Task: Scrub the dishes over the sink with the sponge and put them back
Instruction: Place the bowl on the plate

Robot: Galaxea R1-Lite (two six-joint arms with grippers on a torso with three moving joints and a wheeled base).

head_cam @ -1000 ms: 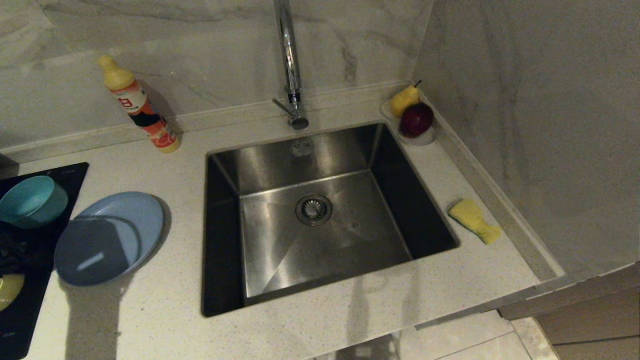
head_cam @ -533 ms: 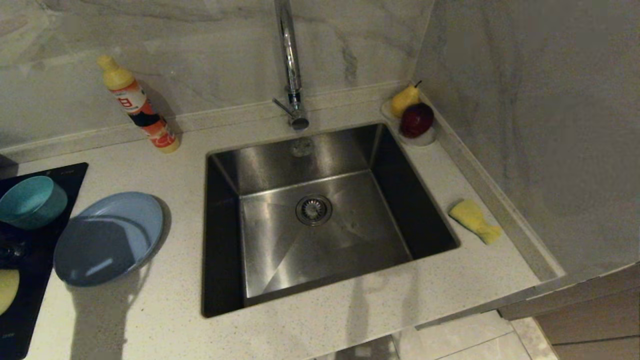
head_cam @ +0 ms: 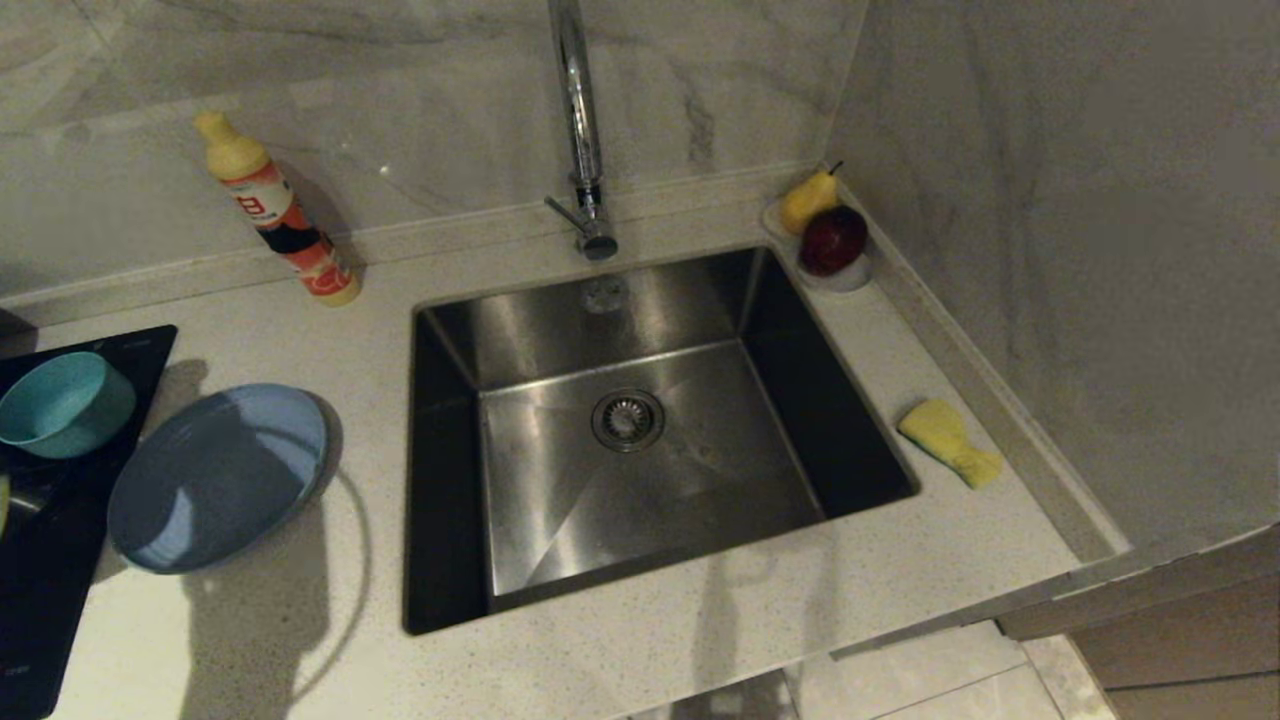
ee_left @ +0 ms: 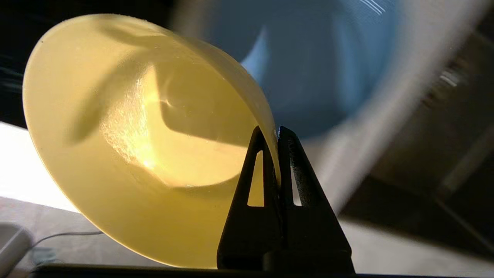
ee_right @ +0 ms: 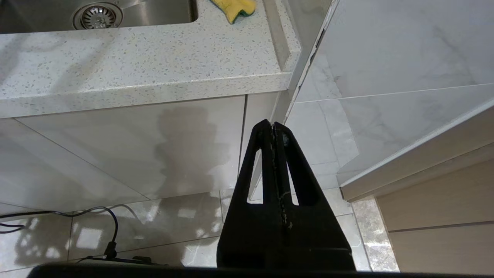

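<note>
Between the pressed-together jaws of the left gripper (ee_left: 274, 133), the rim of the yellow bowl (ee_left: 127, 131) is pinched, the bowl tilted on edge with its hollow facing the camera, in front of the periwinkle-blue plate (ee_left: 320, 65); the right gripper (ee_right: 272, 127) hangs shut below the countertop (ee_right: 135, 69).

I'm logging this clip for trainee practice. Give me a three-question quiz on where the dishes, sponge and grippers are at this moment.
1. True or false: the left gripper is shut on the rim of the yellow plastic bowl.
2. Where does the yellow rectangular sponge lie? A) in the stainless-steel sink B) on the counter to the sink's right C) on the periwinkle-blue flat plate
3. Fill in: the right gripper, hanging below the counter edge, holds ____.

Key: 1 true; 2 B; 3 nothing.
</note>
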